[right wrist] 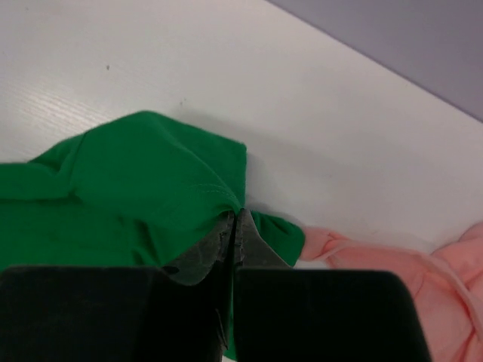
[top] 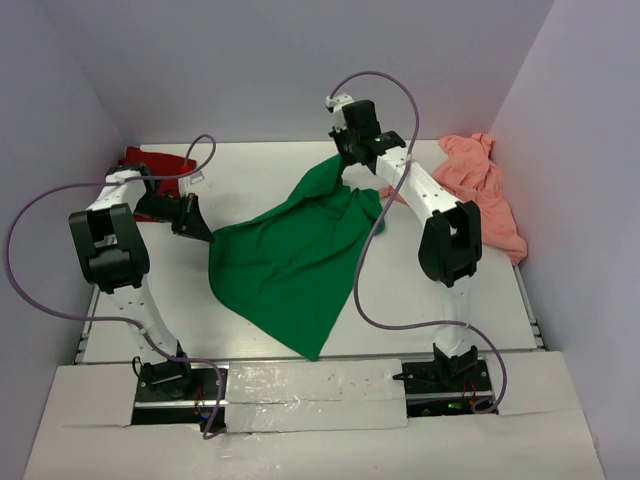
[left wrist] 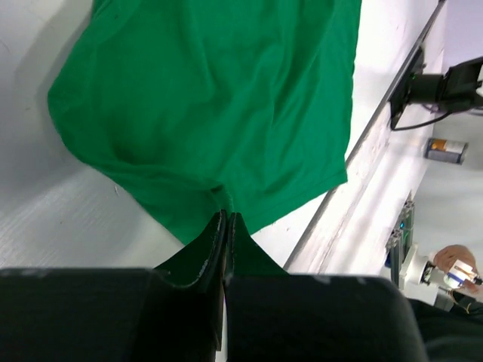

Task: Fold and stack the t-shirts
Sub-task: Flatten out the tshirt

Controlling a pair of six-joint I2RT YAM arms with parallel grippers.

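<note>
The bright green t-shirt point(top: 290, 265) hangs stretched between both grippers over the middle of the white table, and its lower point reaches the front edge. My left gripper point(top: 206, 236) is shut on the shirt's left corner. In the left wrist view the fingertips point(left wrist: 227, 217) pinch green cloth point(left wrist: 219, 98). My right gripper point(top: 346, 166) is shut on the shirt's far corner and holds it raised. The right wrist view shows the gripper point(right wrist: 235, 216) closed on a green fold point(right wrist: 136, 188). The dark red t-shirt point(top: 152, 160) lies folded at the back left. The salmon-pink t-shirt point(top: 487, 190) lies bunched at the back right.
Purple-grey walls close in the table point(top: 450, 300) on the left, back and right. Looping cables hang off both arms. A taped white strip point(top: 315, 395) runs between the arm bases. The salmon-pink shirt point(right wrist: 392, 264) lies just right of the right gripper.
</note>
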